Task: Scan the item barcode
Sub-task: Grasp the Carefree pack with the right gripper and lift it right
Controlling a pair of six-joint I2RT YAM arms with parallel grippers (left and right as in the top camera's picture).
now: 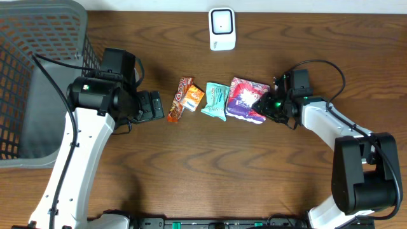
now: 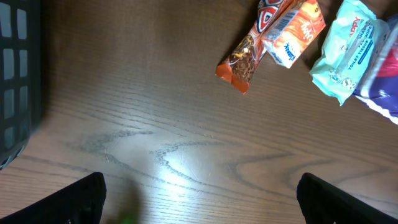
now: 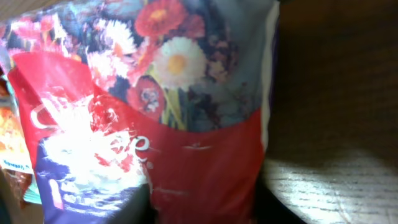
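- Floral-printed soft pack [image 1: 245,98], purple and red, lies flat on the table at the right end of a row of four items. It is judged to be the item for scanning, as the right gripper [image 1: 266,105] is at its right edge.
- In the right wrist view the pack fills the frame, with its red lower part between two dark shapes at the bottom edge. Whether the jaws are pressed onto it cannot be told.
- Barcode not visible on any face shown, and its location is unknown.
- Advice for the step: confirm a firm pinch on the pack's edge before lifting, as thin film may slip or fold. Carry it to the scanner [image 1: 222,28] and turn it until the code faces the window.
- Risk: the teal tissue packet [image 1: 215,100] lies touching or just beside the pack and could be dragged along.
- Orange packet [image 1: 191,97] and brown snack bar [image 1: 179,100] complete the row, further left.
- Left gripper [image 2: 202,199] is spread wide and empty, hovering left of the snack bar.
- Surface is dark wood-grain table [image 1: 318,38], with glare in the wrist views.
- Grey mesh basket [image 1: 19,76] stands at the far left, well apart from the row.
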